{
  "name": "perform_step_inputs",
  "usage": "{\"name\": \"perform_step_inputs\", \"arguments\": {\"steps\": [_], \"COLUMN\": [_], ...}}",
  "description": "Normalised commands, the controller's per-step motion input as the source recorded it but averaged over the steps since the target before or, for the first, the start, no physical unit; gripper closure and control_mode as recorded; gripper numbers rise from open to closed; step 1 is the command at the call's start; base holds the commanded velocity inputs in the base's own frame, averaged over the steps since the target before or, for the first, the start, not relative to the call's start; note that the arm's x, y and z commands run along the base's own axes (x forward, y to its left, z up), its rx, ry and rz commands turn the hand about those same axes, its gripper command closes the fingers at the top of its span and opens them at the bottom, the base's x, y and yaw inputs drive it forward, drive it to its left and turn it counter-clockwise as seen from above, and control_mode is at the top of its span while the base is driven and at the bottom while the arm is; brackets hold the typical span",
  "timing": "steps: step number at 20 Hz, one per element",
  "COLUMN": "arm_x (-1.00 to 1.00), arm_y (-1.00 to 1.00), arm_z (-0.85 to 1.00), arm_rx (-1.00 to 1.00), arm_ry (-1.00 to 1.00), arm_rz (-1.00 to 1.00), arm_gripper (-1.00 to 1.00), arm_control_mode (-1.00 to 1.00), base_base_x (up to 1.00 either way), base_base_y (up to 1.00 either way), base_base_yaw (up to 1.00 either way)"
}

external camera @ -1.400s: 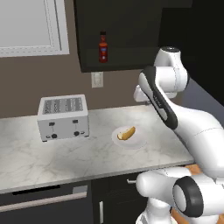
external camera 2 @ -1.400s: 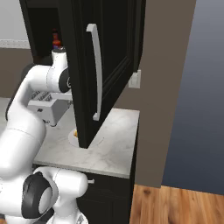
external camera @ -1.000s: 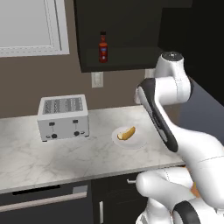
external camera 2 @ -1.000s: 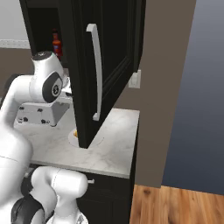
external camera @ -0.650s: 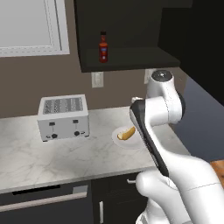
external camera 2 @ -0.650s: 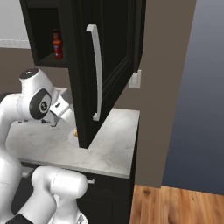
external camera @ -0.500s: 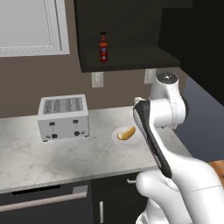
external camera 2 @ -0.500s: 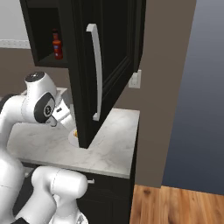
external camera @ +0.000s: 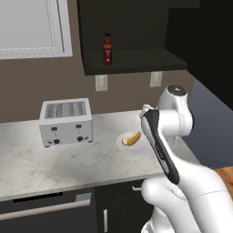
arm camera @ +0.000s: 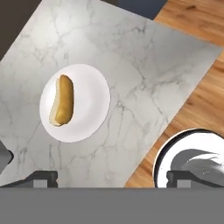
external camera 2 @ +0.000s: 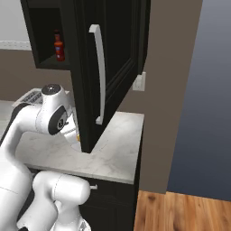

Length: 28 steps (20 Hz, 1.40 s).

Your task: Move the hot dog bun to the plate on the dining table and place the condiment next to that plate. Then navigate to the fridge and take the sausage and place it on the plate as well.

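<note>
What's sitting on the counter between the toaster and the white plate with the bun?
Nothing. In the left base view, bare marble counter runs from the toaster to the white plate holding the hot dog bun.

You are looking at a home kitchen. Below the hand runs a grey-white marble counter (external camera: 68, 164) with dark cabinet fronts under it. Beyond the hand and off to its left a silver toaster (external camera: 66, 122) stands against a brown wall with white outlets (external camera: 101, 83). Above and ahead of the hand a dark wall cabinet (external camera: 132, 36) holds a sauce bottle (external camera: 107, 49) on its shelf, its door (external camera 2: 106, 72) swung open. Under the hand a bun (arm camera: 62, 105) lies on a white plate (arm camera: 75, 103). Wood flooring (external camera 2: 180, 212) lies low to the hand's right.
</note>
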Motion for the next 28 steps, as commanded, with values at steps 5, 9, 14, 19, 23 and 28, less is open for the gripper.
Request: {"name": "perform_step_inputs", "arguments": {"steps": [5,9,14,19,23,28], "arm_x": [0.59,0.76,0.65,0.46,0.19,0.0], "arm_y": [0.04,0.0,-0.01,0.0,0.02,0.02], "arm_z": [-0.33,-0.26,-0.22,-0.27,-0.35,-0.39], "arm_rx": [0.0,0.03,0.0,0.0,0.0,0.03], "arm_ry": [0.04,0.19,0.29,0.15,0.03,-0.02], "arm_rz": [-0.03,0.01,0.11,0.1,0.02,0.0], "arm_gripper": [-1.0,-1.0,-1.0,-1.0,-1.0,-1.0], "arm_control_mode": [-1.0,-1.0,-1.0,-1.0,-1.0,-1.0], "base_base_x": [0.0,0.0,0.0,0.0,0.0,0.0], "base_base_y": [0.0,0.0,0.0,0.0,0.0,0.0], "base_base_yaw": [0.0,0.0,0.0,0.0,0.0,0.0]}}
